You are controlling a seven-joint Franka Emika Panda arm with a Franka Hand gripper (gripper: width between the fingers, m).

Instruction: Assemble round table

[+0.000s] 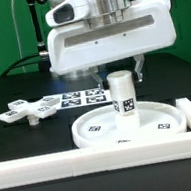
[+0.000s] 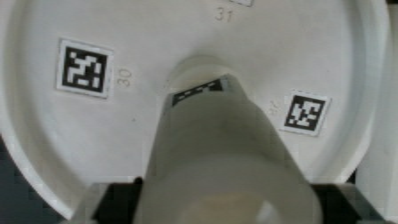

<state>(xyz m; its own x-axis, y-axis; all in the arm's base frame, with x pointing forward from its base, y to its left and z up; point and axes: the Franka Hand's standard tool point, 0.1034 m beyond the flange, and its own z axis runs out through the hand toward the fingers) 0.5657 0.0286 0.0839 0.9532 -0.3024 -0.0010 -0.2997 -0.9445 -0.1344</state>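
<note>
Right in the middle of the round disc (image 1: 90,131) stood the short thick leg (image 1: 123,99). It stood straight up, with a black-and-white tag on its side. The disc lay flat on the black table (image 1: 20,139), close to the long white border wall (image 1: 95,161) at the front.

The gripper (image 1: 120,72) hung just over the leg. In the wrist view the leg (image 2: 222,140) filled the space between the two dark fingers (image 2: 121,200), one on each side near its top. They were squeezing it.

The wrist view also showed the disc (image 2: 107,130) under the leg, with a square tag on each side of the leg.

The cross-shaped base (image 1: 30,111) stood on its short stem on the table at the exterior view's left, well apart from the disc. The marker board (image 1: 81,94) lay behind the disc, under the arm.
</note>
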